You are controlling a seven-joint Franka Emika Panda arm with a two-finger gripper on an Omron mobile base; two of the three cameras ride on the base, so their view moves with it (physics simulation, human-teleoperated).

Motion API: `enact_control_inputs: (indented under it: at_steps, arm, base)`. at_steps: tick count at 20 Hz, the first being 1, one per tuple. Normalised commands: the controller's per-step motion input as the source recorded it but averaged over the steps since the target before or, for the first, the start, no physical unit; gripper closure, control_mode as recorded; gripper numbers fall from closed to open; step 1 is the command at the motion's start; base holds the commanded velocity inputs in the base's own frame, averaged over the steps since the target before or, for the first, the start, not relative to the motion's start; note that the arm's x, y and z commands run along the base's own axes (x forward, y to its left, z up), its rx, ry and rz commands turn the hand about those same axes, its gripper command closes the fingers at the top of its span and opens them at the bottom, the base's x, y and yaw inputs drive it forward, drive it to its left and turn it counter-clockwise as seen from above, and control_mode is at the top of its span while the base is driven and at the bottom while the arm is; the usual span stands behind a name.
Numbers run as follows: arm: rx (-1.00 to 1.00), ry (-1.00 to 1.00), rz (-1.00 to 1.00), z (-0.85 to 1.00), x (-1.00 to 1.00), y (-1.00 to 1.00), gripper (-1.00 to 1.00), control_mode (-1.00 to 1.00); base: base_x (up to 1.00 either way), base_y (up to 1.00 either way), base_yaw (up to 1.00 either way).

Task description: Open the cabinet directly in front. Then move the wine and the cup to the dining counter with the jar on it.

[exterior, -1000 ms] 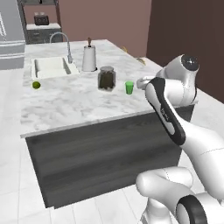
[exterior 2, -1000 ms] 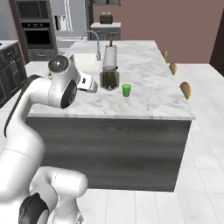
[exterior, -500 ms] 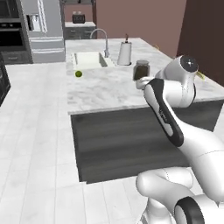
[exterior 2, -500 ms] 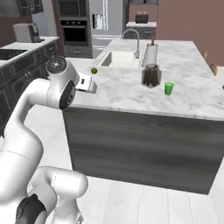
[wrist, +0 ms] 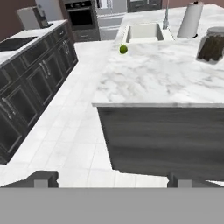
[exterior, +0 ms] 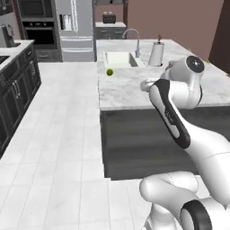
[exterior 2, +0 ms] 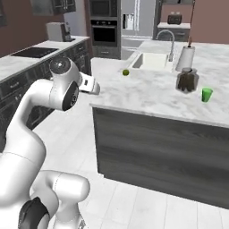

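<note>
The dining counter (exterior 2: 147, 96) is a marble-topped island with a dark base. A small green cup (exterior 2: 206, 94) stands on it near the right end, just right of the glass jar (exterior 2: 187, 80) with dark contents. The jar (wrist: 212, 43) also sits at the right edge of the hand view, on the counter (wrist: 153, 74). My gripper (wrist: 113, 179) is open and empty, its fingertips (wrist: 41, 178) wide apart, held off the island's near left corner and above the floor. The island (exterior: 121, 90) lies partly behind my arm in the left base view. The wine and the cabinet are out of view.
An inset sink (exterior 2: 152, 60) with a curved tap (exterior 2: 167, 42), a paper-towel roll (exterior 2: 185, 58) and a lime (exterior 2: 126, 72) are on the island. Dark lower cabinets (wrist: 35, 83) line the left wall. White tiled floor (exterior: 58, 134) lies open between them and the island.
The whole picture has shifted: the base has driven and turned, so the island has slid to the right in both base views. The cup stays by the jar. My gripper stays open.
</note>
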Motion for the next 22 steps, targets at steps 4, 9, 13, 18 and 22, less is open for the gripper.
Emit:
enact_control_inputs:
  at_steps: [4,9,13,18,22]
  arm:
    - [0.00,0.00,0.00,0.00,0.00,0.00,-1.00,1.00]
    - [0.00,0.00,0.00,0.00,0.00,0.00,-1.00,1.00]
    - [0.00,0.00,0.00,0.00,0.00,0.00,-1.00,1.00]
    - [0.00,0.00,0.00,0.00,0.00,0.00,-1.00,1.00]
    - [0.00,0.00,0.00,0.00,0.00,0.00,-1.00,1.00]
  base:
    - [0.44,1.00,0.01]
    - [0.99,1.00,-0.01]
    - [0.90,1.00,0.00]
    - [1.00,0.97,-0.06]
    - [1.00,0.49,-0.13]
